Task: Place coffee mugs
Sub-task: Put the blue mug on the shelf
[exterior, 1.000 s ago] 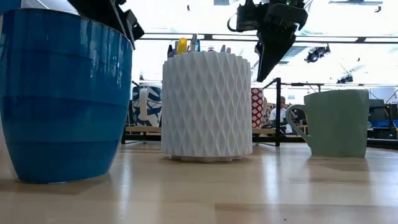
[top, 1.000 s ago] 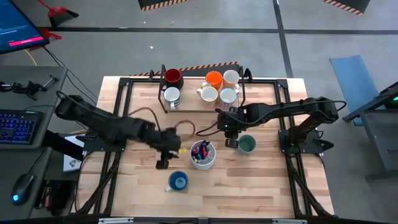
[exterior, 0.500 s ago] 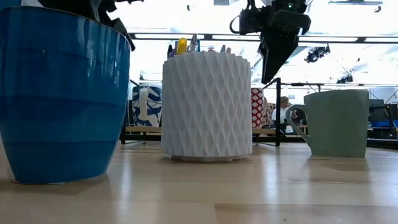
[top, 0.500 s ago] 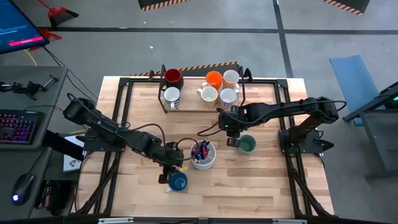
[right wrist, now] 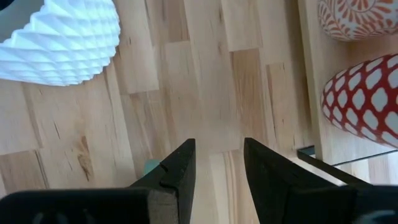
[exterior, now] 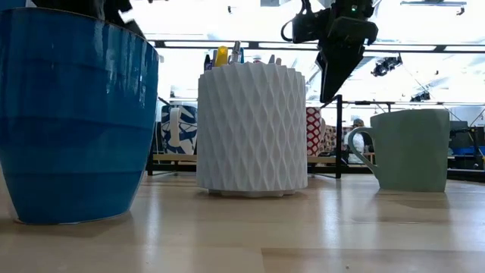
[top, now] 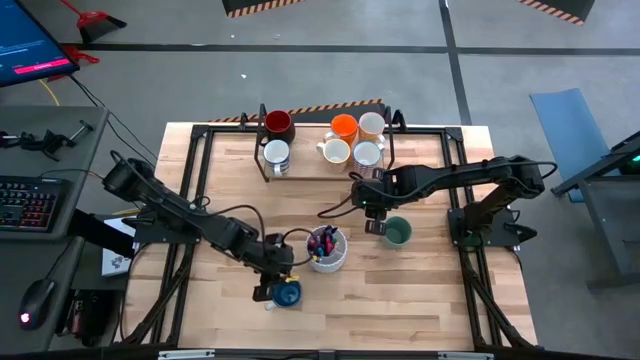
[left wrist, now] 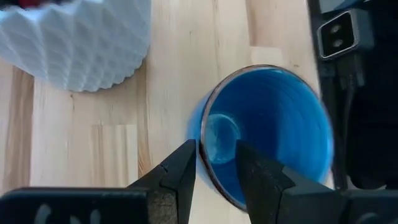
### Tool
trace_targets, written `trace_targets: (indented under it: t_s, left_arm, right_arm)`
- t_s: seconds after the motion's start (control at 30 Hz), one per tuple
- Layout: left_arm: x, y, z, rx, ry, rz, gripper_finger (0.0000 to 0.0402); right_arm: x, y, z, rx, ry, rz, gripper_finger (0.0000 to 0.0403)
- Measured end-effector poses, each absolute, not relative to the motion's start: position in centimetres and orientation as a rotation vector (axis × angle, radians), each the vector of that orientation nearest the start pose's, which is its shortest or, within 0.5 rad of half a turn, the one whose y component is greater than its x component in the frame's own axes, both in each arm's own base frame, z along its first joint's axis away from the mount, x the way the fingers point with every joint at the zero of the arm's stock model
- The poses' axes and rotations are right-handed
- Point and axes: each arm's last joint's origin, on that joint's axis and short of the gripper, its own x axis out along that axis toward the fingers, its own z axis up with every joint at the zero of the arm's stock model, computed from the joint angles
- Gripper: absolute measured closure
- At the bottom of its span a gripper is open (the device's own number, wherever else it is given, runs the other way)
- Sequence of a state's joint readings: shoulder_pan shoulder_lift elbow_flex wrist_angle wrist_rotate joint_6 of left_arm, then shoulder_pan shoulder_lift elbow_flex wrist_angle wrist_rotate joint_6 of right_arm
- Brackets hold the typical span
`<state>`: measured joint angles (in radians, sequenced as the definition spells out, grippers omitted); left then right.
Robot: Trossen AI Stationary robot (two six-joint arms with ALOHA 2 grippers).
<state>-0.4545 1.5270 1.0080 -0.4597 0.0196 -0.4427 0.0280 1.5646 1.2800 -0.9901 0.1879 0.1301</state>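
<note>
The blue mug (top: 289, 294) (left wrist: 273, 130) stands upright near the table's near edge, and fills the left of the low view (exterior: 76, 114). My left gripper (top: 272, 287) (left wrist: 214, 152) is open above it. One finger is outside the rim (left wrist: 202, 146) and one inside; I cannot tell if either touches. The green mug (top: 398, 233) (exterior: 409, 148) stands upright right of centre. My right gripper (top: 372, 222) (right wrist: 217, 152) hovers open just beside it, toward the table's left, fingers pointing down (exterior: 330, 83).
A white faceted cup of pens (top: 326, 250) (exterior: 252, 129) stands between the two mugs. Along the far edge a low wooden shelf (top: 310, 170) carries the dark red mug (top: 277, 124), the orange mug (top: 344, 127) and several white mugs (top: 366, 154).
My left gripper has moved toward the near edge and come down over the blue mug, so that its fingers now straddle the rim. The mugs have stayed in place.
</note>
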Motion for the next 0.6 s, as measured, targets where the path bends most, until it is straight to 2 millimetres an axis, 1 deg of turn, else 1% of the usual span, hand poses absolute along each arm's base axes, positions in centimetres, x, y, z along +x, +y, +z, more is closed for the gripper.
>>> trace_targets:
  t_s: [0.2,0.37,0.43,0.53,0.6]
  left_arm:
    - [28.2,-13.8,19.9,-0.179,1.084,-0.205,0.0298]
    - [29.2,-14.0,18.4,-0.180,1.087,-0.202,0.0298]
    - [29.5,-13.9,18.1,-0.183,1.080,-0.202,0.0299]
    - [29.5,-13.8,18.1,-0.162,1.082,-0.212,0.0319]
    - [29.4,-13.6,18.3,-0.146,1.078,-0.217,0.0352]
  right_arm:
    - [29.8,0.3,26.4,-0.026,1.256,-0.220,0.0288]
    - [29.9,0.3,26.4,-0.032,1.254,-0.215,0.0288]
    - [29.9,0.3,26.4,-0.032,1.253,-0.215,0.0288]
    - [29.9,0.3,26.4,-0.033,1.255,-0.215,0.0288]
    - [29.9,0.3,26.4,-0.032,1.255,-0.215,0.0288]
